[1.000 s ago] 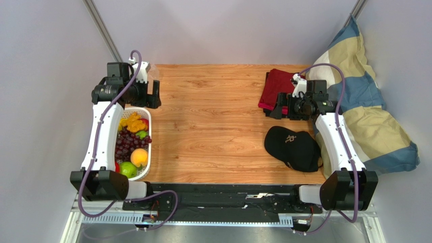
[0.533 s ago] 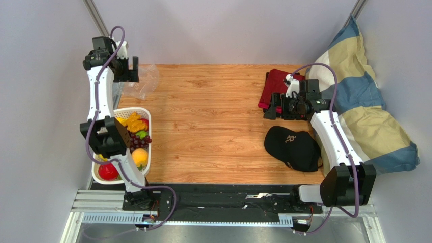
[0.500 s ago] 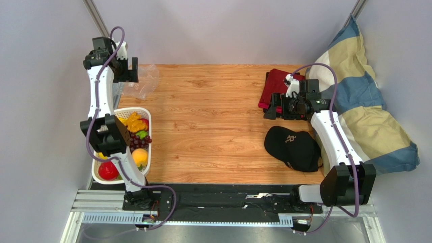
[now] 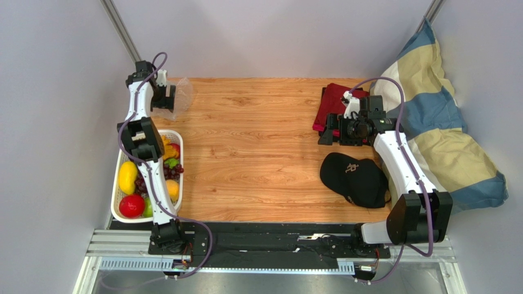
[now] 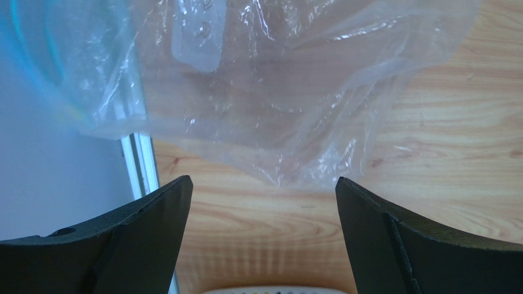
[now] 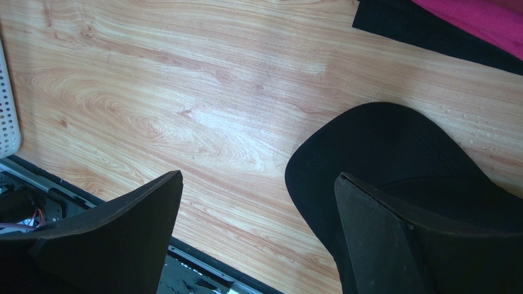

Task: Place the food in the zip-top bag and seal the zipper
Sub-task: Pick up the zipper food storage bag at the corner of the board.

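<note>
Left gripper (image 5: 262, 184): jaws spread wide with nothing between them. It is reached out to the far left corner of the table (image 4: 258, 153), with its fingers (image 5: 123, 245) low over the wood just short of the bag.
Zip-top bag (image 5: 276, 92): lying crumpled at that far left corner, one edge spilling past the table onto the aluminium rail (image 5: 140, 165). The wood grain shows through the plastic, and a white label patch (image 5: 199, 37) sits near its upper part.
Zipper (image 5: 27, 67): a light blue strip curving down the bag's left side, blurred in the left wrist view. Whether it is pressed closed cannot be told.
Food (image 4: 131, 206): all in the white basket (image 4: 114, 205) on the left edge of the table, well apart from the bag. A red apple lies at the near end, with a yellow fruit (image 4: 127, 176) above it, an orange peach (image 4: 173, 190) on the right side and dark grapes (image 4: 142, 184) between. The left arm crosses over the basket and hides part of the pile.
Right gripper (image 6: 258, 177): jaws apart and empty, hanging above bare wood between the cap and the red cloth.
Black cap (image 6: 393, 165): on the right half of the table, close under the right finger.
Red cloth (image 4: 334, 104): folded at the far right of the table.
Pillow (image 4: 442, 122): blue and cream — propped against the right wall.
</note>
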`<state>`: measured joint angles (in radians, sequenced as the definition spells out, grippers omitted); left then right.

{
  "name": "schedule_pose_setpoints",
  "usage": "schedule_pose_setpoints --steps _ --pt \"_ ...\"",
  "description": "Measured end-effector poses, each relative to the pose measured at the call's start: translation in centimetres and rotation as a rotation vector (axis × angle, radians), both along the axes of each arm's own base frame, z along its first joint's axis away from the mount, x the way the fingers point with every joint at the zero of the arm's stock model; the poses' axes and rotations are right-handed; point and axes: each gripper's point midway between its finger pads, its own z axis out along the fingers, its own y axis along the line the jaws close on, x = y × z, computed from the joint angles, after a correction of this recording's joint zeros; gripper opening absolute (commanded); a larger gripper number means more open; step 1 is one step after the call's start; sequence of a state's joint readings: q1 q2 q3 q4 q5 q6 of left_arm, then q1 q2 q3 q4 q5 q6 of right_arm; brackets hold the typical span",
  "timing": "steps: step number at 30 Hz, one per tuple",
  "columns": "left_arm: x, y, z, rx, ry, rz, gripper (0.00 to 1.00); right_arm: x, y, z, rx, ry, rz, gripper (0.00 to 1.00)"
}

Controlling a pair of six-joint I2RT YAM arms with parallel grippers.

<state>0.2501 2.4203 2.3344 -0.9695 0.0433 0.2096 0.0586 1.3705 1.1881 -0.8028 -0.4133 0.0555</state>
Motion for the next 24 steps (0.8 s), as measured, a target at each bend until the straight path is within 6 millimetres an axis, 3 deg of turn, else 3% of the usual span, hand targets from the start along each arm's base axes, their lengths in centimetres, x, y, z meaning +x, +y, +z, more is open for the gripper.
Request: schedule_pose_setpoints --steps 4,8,9,11,12,14,16,24 --pt "0.2 0.2 -2.4 0.000 0.038 -0.003 0.90 0.1 0.0 -0.5 -0.001 0.015 0.001 1.00" --pt "0.3 0.2 -3.3 0.001 0.051 -0.018 0.71 0.1 0.1 -0.6 -0.001 0.017 0.005 1.00" --pt "0.2 0.2 -3.5 -0.003 0.056 -0.024 0.59 0.1 0.1 -0.6 -0.002 0.017 0.007 1.00" --pt "0.1 -0.2 -4.1 -0.021 0.067 -0.038 0.47 0.1 0.1 -0.6 -0.002 0.016 0.007 1.00" --pt "0.1 -0.5 -4.3 -0.034 0.071 -0.047 0.33 0.1 0.2 -0.5 0.000 0.016 0.009 1.00" --pt "-0.1 -1.1 -4.7 -0.066 0.080 -0.059 0.24 0.0 0.2 -0.5 0.002 0.017 0.011 1.00" --pt "-0.3 -1.9 -4.8 -0.106 0.088 -0.081 0.00 0.0 0.3 -0.5 0.004 0.016 0.013 1.00" --pt "-1.8 -6.7 -4.6 -0.224 0.117 -0.207 0.00 -0.1 0.5 -0.4 0.017 0.017 0.022 1.00"
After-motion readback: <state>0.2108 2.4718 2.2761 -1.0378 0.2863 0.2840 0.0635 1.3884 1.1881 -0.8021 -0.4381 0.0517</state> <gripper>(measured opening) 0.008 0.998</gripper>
